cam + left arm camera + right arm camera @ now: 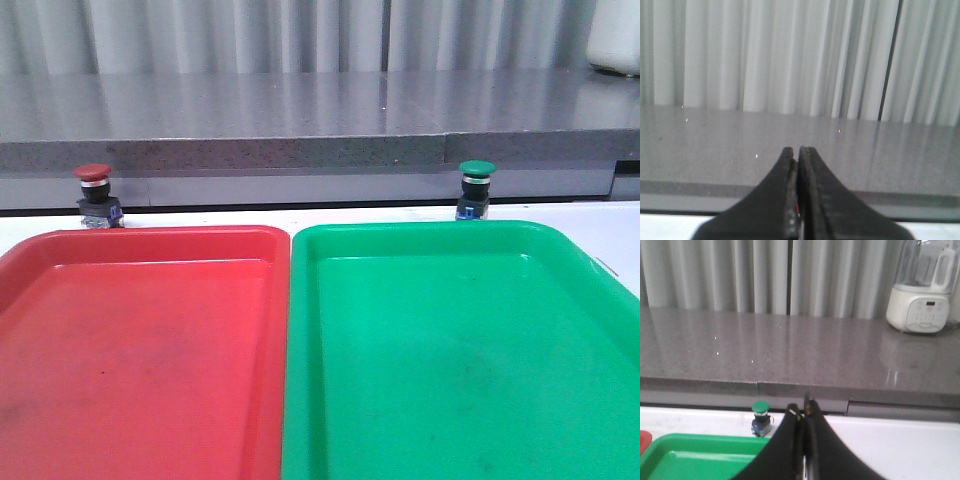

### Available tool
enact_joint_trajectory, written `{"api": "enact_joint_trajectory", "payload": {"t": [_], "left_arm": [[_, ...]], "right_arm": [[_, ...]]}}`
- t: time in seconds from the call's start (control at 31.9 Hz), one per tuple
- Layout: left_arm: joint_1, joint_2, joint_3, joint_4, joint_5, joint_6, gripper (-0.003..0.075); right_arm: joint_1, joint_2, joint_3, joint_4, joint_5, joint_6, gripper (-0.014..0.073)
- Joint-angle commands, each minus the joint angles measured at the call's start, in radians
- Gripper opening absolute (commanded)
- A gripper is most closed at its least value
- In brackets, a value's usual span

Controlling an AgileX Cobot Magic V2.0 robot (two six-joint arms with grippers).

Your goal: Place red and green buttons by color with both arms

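The red button stands upright on the white table just behind the red tray. The green button stands upright just behind the green tray; it also shows in the right wrist view, beside the tray's far rim. Neither arm shows in the front view. My left gripper is shut and empty, facing the grey ledge; a sliver of red shows low between its fingers. My right gripper is shut and empty, above the table, to the right of the green button and apart from it.
A grey stone ledge runs behind the table with a pleated curtain behind it. A white appliance with a clear jug stands on the ledge at the far right. The two trays sit side by side, touching.
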Motion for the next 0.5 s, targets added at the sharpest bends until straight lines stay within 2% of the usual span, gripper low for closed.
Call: {"api": "enact_joint_trajectory", "payload": {"t": [0.0, 0.41, 0.47], "left_arm": [[-0.007, 0.094, -0.053, 0.000, 0.013, -0.007, -0.0020], [-0.007, 0.327, -0.041, 0.000, 0.062, -0.007, -0.0020], [-0.007, 0.355, -0.041, 0.000, 0.060, -0.007, -0.0019]], "right_arm": [[-0.004, 0.104, -0.056, -0.008, -0.025, -0.012, -0.0108], [-0.004, 0.419, -0.052, -0.008, 0.019, -0.012, -0.0101], [-0.004, 0.448, -0.052, -0.008, 0.016, -0.012, -0.0025]]}}
